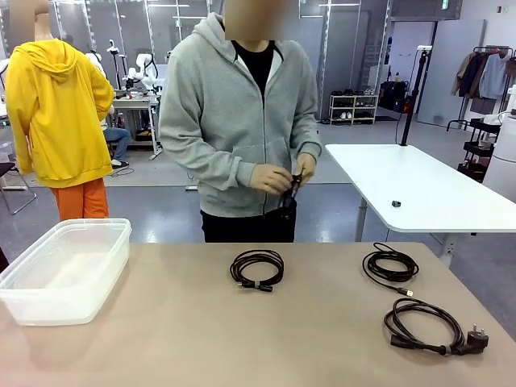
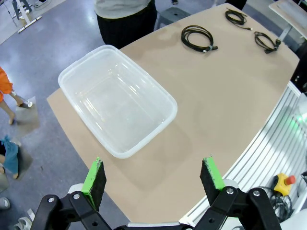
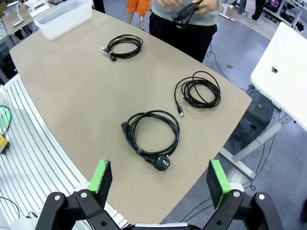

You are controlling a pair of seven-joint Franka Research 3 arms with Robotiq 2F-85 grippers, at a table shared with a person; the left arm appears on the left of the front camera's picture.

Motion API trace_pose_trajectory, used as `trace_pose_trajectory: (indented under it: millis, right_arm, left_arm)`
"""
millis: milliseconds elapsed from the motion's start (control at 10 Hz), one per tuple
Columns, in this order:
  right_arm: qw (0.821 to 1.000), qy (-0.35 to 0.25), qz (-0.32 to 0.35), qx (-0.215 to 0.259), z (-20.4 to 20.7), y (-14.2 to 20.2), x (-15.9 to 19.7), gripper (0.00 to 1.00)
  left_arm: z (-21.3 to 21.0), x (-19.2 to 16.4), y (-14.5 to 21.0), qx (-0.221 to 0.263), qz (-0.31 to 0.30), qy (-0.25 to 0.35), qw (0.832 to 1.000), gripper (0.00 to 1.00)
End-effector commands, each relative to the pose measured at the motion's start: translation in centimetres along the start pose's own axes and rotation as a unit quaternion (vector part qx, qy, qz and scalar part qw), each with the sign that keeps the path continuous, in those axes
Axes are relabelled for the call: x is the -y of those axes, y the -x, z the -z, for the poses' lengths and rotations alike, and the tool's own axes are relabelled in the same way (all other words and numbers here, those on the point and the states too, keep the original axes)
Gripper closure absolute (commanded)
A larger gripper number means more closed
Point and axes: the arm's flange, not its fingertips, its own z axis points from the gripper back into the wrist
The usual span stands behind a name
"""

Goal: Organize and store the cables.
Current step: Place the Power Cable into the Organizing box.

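The left gripper [image 2: 152, 172] hangs with its green pads spread wide and nothing between them, above the table's edge, with the clear, empty rectangular plastic tub [image 2: 115, 101] below and beyond it. The right gripper [image 3: 159, 175] is just as wide and empty, above the near edge of the tan table [image 3: 72, 96]. Closest beyond it lies the coiled black mains cable [image 3: 176, 135] with its round plug [image 3: 160, 163]. Farther out is a thinner black coil with a small flat connector [image 3: 213, 96], and farther still, towards the tub, a third tied black coil [image 3: 138, 47]. Across the table a person in a grey hoodie has a fourth black cable [image 1: 289, 203] in both hands.

These cords look light and floppy, likely to spring loose if pinched by a single strand. I'd take each one across the bundled side of its loop, near a tie where one shows, not by the plug.
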Motion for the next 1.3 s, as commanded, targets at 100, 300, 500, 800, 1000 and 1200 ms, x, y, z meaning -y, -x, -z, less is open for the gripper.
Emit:
trace_pose_trajectory:
  millis: [100,300,500,800,1000,1200]
  right_arm:
    - [1.0,-0.002,-0.008,0.004,-0.1,0.0,-0.2,0.0]
    - [1.0,-0.002,-0.008,0.004,-0.1,0.0,-0.2,0.0]
    - [1.0,-0.002,-0.008,0.004,-0.1,0.0,-0.2,0.0]
    - [1.0,-0.002,-0.008,0.004,-0.1,0.0,-0.2,0.0]
    - [0.998,-0.011,-0.031,-0.056,1.1,-1.1,-0.2,0.0]
    - [0.974,-0.067,-0.141,-0.161,6.7,-2.4,-0.3,0.0]
  left_arm:
    - [-0.2,-0.1,-0.2,0.001,-0.001,-0.001,1.0,0.0]
    - [-0.2,-0.1,-0.2,0.001,-0.001,-0.001,1.0,0.0]
    - [-0.2,-0.1,-0.2,0.001,-0.001,-0.001,1.0,0.0]
    - [-0.2,-0.1,-0.2,0.001,-0.001,-0.001,1.0,0.0]
    - [-0.2,-0.1,-0.2,0.001,-0.001,-0.001,1.0,0.0]
    - [-0.2,-0.1,-0.2,0.001,-0.001,-0.001,1.0,0.0]
